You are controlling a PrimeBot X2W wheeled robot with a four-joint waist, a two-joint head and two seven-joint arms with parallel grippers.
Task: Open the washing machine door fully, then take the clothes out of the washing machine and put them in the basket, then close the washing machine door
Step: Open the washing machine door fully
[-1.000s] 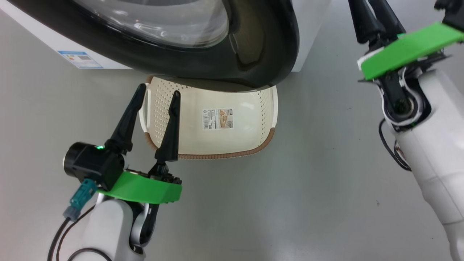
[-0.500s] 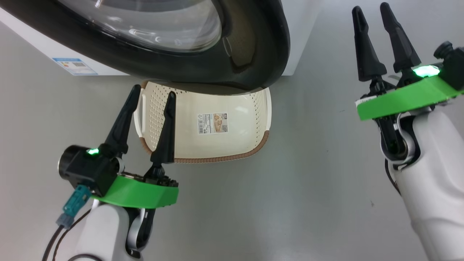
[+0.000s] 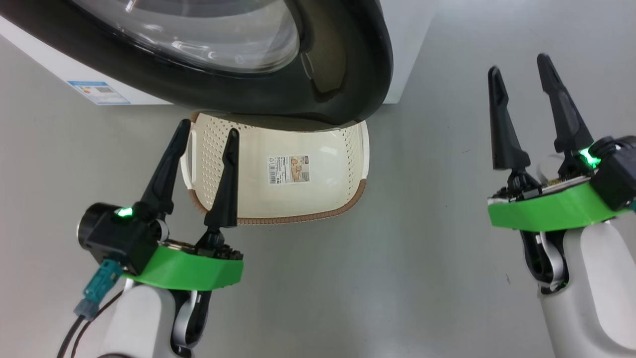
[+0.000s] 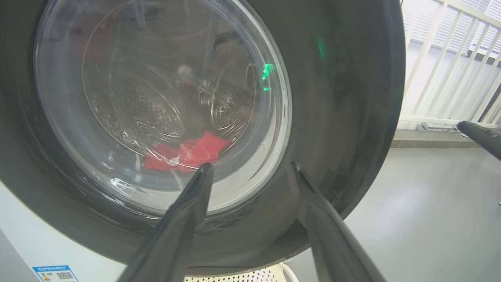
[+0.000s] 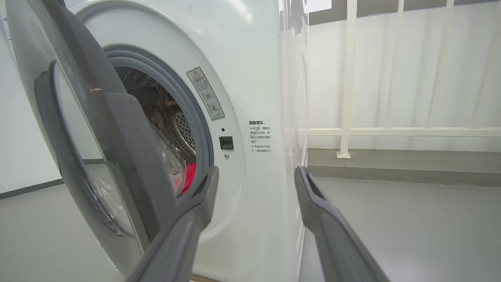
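The washing machine door point(image 3: 248, 94), a black rim around clear glass, stands partly open above the basket point(image 3: 298, 218), whose floor holds just a paper label. Through the glass, red clothes point(image 4: 188, 152) lie low in the drum; they also show in the gap behind the door point(image 5: 189, 176). My left gripper point(image 3: 208, 127) is open at the basket's left side, its fingers pointing at the door point(image 4: 344, 117). My right gripper point(image 3: 517, 63) is open over bare floor, right of the washing machine point(image 5: 250, 78), holding nothing.
Grey floor spreads right of the basket and in front of me. A white railing point(image 5: 348, 78) on a low kerb runs behind the machine's right side. A blue label point(image 3: 98, 92) marks the machine's lower front. The right gripper's finger point(image 4: 481, 137) shows at the left wrist view's edge.
My right gripper has drawn back from the top right corner of the head view towards me, fingers still apart. The head view has shifted slightly. The left arm holds its place.
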